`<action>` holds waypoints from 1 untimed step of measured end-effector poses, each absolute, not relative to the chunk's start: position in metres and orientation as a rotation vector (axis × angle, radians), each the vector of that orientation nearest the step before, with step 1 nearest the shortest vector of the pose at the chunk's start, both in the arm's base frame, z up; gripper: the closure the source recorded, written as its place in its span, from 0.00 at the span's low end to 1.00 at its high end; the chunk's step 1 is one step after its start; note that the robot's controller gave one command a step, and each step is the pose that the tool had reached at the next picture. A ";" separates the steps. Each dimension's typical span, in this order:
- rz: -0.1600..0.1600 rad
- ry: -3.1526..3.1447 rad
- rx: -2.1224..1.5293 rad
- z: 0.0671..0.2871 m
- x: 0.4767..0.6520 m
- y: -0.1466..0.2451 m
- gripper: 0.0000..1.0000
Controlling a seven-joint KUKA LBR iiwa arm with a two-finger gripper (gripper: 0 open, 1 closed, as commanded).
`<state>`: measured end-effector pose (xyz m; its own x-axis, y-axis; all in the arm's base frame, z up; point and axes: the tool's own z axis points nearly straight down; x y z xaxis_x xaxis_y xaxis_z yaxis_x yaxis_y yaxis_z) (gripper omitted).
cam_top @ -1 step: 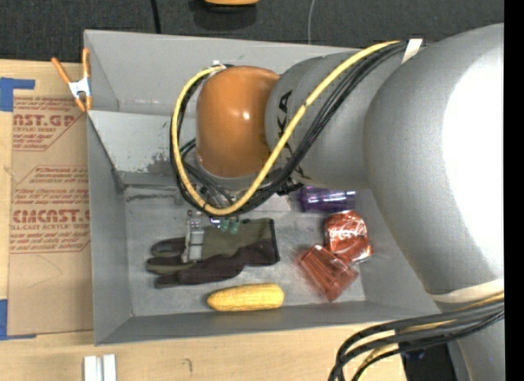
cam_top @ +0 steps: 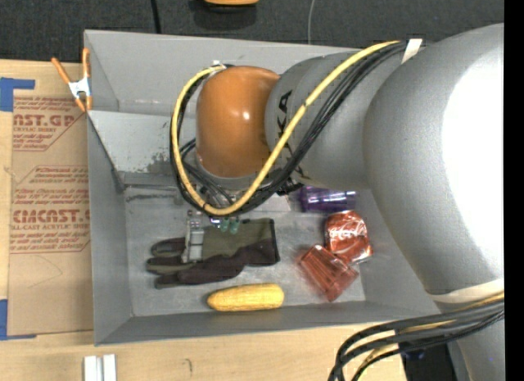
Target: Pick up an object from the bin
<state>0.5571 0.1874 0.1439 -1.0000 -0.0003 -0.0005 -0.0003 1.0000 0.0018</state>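
Dark olive-and-brown fabric glove point(cam_top: 214, 256): lies flat on the bin floor, directly under the gripper. Its dark finger ends point left, away from the gripper tip, and its broader olive cuff end runs off to the right of the tip.
Grey metal bin point(cam_top: 108, 232): its sloped left wall is well left of the gripper, with bare floor between that wall and the glove's finger ends.
Gripper point(cam_top: 196, 242): a silver tip pokes out below the orange cover, down low over the left-middle part of the glove. Whether it touches the fabric is not clear.
Grip state: cannot tell. Most of the tip is hidden under the cover, so whether it is spread or closed is unreadable, and nothing can be seen pinched.
Glossy orange rounded wrist cover point(cam_top: 233, 121): sits right above the gripper tip, ringed by yellow and black cables.
Yellow corn cob, plastic-looking point(cam_top: 245, 297): lies on its side below and slightly right of the gripper, just beside the glove's lower edge, near the bin's front wall.
Purple plastic bottle point(cam_top: 326, 200): lies on its side, right of and above the gripper tip, partly tucked under the arm.
Red translucent plastic box point(cam_top: 327, 271): right of the gripper, past the glove's cuff end, and tilted.
Crushed red drink can point(cam_top: 348, 236): furthest right of the gripper, touching the red box's upper edge.
Large grey arm body point(cam_top: 442, 150): comes in from the right, above the bottle and can.
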 end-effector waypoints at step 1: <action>0.003 3.140 -0.004 0.144 0.557 0.187 0.00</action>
